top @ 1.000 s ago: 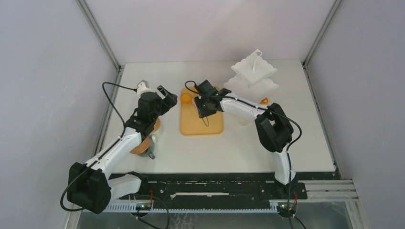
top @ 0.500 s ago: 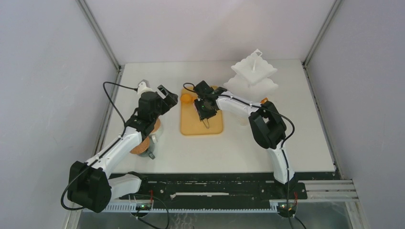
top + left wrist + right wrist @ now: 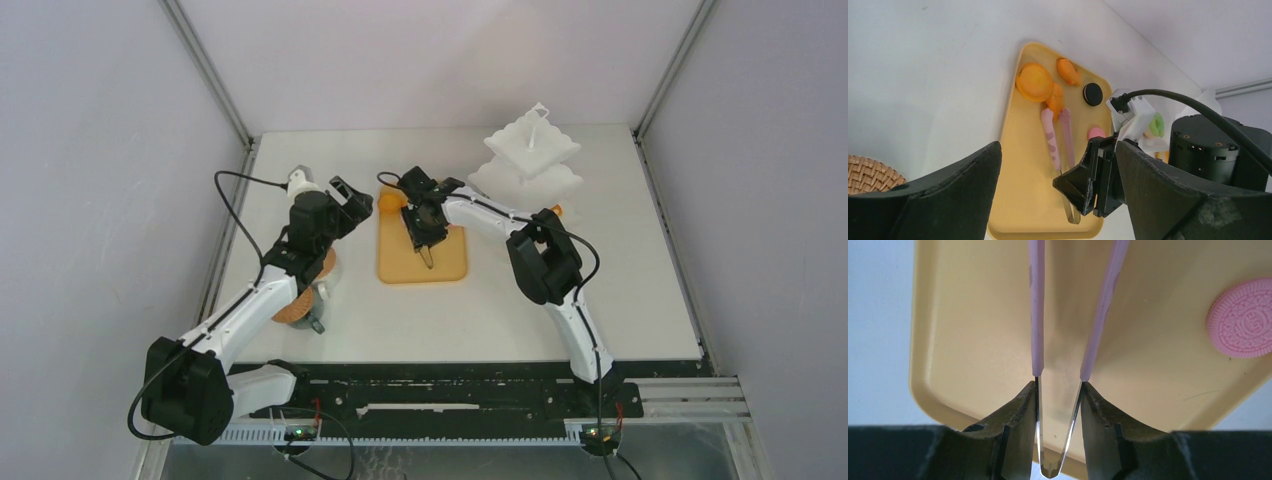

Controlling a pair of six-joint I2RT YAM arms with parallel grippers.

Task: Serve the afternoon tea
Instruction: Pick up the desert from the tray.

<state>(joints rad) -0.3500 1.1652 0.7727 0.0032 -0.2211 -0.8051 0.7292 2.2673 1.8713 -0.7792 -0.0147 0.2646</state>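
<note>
1. The white tiered stand [image 3: 530, 155] stands back right, probably where the pastries go.
2. The yellow tray [image 3: 398, 262] holds the orange tart [image 3: 1034, 81], black round [image 3: 1092, 94] and pink round [image 3: 1245, 317].
3. My left gripper [image 3: 350, 205] hovers spread and empty beside the tray's far corner.
4. My right gripper [image 3: 1059, 392] pinches the pink tongs [image 3: 1037, 315] near their hinge, tips toward the tart, so I can lift it cleanly.

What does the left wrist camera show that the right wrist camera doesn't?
Only left wrist: orange tarts, a black round, a green donut and a coaster edge. Only right wrist: a close look at the right gripper, its jaws clamped on the metal end of the tongs. Both: the tray, the tongs and a pink round.
</note>
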